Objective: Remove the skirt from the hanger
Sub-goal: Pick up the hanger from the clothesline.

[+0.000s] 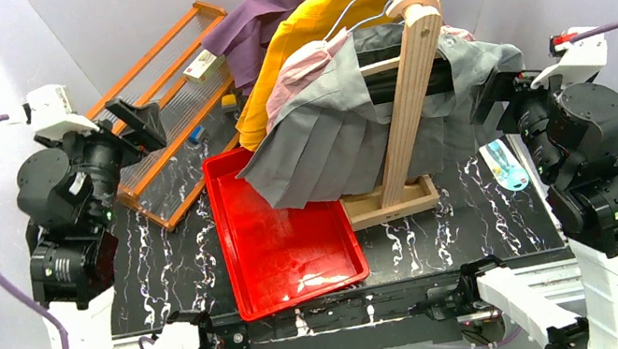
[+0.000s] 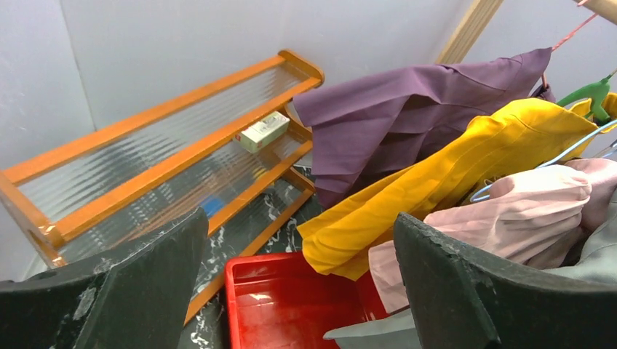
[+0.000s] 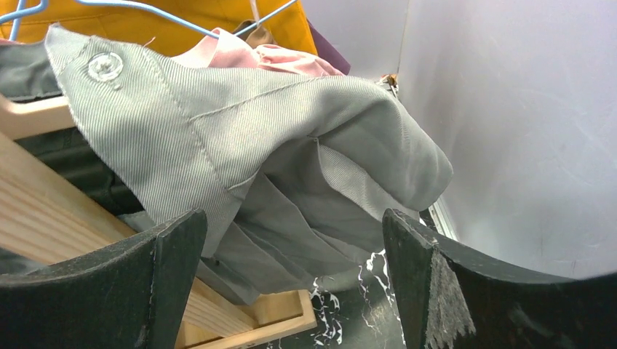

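Observation:
The grey pleated skirt (image 1: pixel 338 141) hangs on the wooden clothes rack (image 1: pixel 410 91), its hem draped over the far corner of the red tray (image 1: pixel 223 236). Its hanger is mostly hidden by cloth and the rack post. In the right wrist view the skirt (image 3: pixel 276 145) fills the middle, with a clear button (image 3: pixel 105 65) on its waistband. My right gripper (image 1: pixel 493 94) is open and empty just right of the skirt's edge, not touching it (image 3: pixel 295 222). My left gripper (image 1: pixel 140 122) is open and empty at the far left, apart from the clothes (image 2: pixel 302 225).
A yellow garment (image 1: pixel 310 32), a purple one (image 1: pixel 268 10) and a pink one (image 1: pixel 298 72) hang on wire hangers behind the skirt. An orange shelf rack (image 1: pixel 164 94) leans at the back left. The rack's wooden base (image 1: pixel 391 203) sits beside the tray. A small light-blue item (image 1: pixel 504 163) lies at the right.

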